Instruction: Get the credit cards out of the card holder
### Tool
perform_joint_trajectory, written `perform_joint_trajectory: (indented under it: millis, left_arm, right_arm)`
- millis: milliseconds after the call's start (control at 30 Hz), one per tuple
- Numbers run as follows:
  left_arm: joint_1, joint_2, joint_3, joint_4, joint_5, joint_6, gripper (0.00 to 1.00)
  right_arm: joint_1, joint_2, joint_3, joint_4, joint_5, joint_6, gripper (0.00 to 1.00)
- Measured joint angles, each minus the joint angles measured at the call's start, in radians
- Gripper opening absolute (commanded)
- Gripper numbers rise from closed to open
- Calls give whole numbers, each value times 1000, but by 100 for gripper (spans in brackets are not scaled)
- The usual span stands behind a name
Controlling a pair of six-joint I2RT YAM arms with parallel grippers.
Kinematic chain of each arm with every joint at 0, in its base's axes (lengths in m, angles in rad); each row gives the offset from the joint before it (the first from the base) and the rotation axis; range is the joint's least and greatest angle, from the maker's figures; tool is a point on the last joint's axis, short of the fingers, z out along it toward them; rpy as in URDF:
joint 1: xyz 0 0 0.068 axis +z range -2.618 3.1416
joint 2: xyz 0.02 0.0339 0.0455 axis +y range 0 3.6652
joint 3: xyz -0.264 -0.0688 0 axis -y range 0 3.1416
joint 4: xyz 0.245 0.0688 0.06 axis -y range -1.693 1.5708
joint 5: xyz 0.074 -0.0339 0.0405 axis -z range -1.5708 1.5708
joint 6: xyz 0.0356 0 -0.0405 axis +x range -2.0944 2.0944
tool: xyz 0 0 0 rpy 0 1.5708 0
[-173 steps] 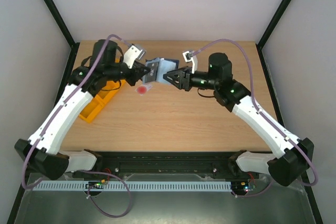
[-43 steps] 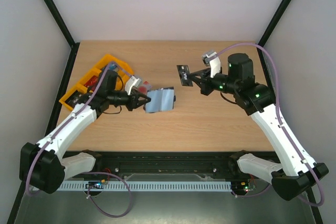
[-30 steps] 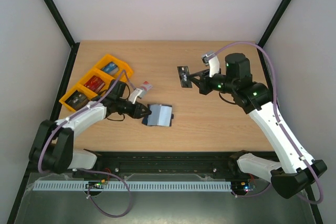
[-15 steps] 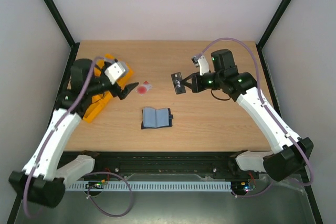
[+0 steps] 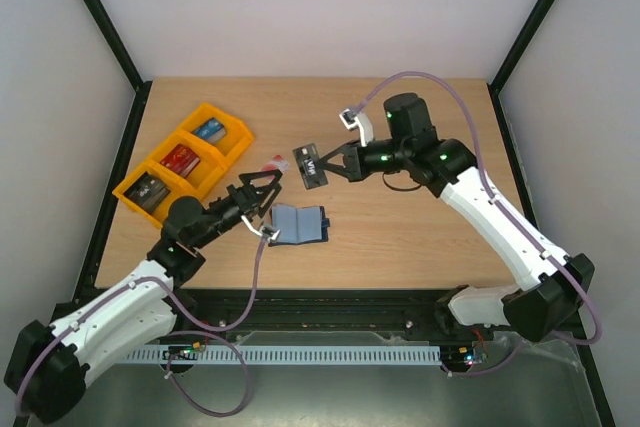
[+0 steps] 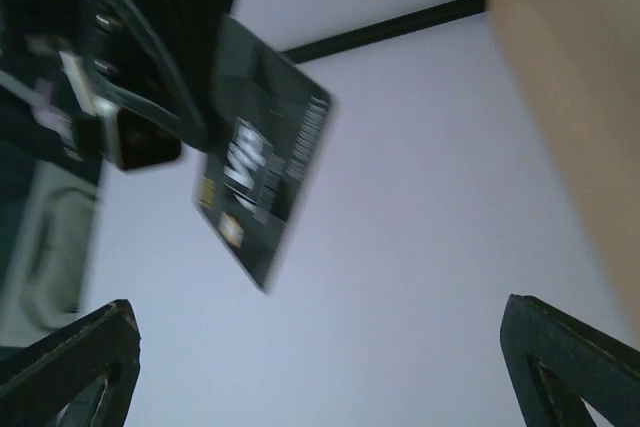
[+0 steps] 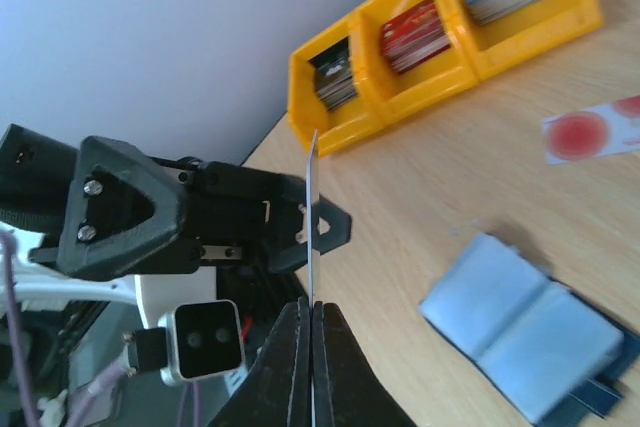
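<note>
The card holder (image 5: 300, 224) lies open on the table, light blue side up; it is also in the right wrist view (image 7: 530, 332). My right gripper (image 5: 330, 163) is shut on the dark grey "VIP" credit card (image 5: 311, 165) and holds it upright above the table; the right wrist view shows that card edge-on (image 7: 313, 207). My left gripper (image 5: 267, 203) stands open just left of that card, facing it, with nothing between its fingers. In the left wrist view the VIP card (image 6: 265, 177) hangs ahead of the fingertips (image 6: 70, 367). The white credit card with the red mark (image 7: 590, 132) lies flat on the table.
An orange three-compartment tray (image 5: 232, 143) holding stacks of cards stands at the back left; the right wrist view shows it too (image 7: 440, 77). Black frame posts run along both table sides.
My left gripper let go of the card holder, opened wide and now faces the VIP card from low down. My right gripper carried that card leftward.
</note>
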Motion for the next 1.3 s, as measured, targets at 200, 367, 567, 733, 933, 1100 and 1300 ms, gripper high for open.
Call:
perform_joint_trajectory:
  millis: [200,367,567,733,933,1100,1300]
  left_arm:
    - [-53,54,-4,235,0,162,88]
    - [-73,62,-1,267,-10,214,71]
    - [-91,73,12,251,-37,228,23]
    - [-106,76,22,232,-68,234,2]
    - [-132,44,61,86,-158,198,2]
    - [-179,60,257,-344,-398,83,2]
    - [-198,324,509,-960,-758,-267,2]
  right_arm:
    - [66,25,-12,68,-34,44,2]
    - [90,45,-13,115,-45,74,2]
    - [107,62,-13,144,-51,87,2]
    - [110,68,-13,153,-55,84,2]
    - [113,68,-8,112,67,55,63]
    - [68,67,-5,43,355,64,99]
    - [-16,67,-5,-58,684,107,99]
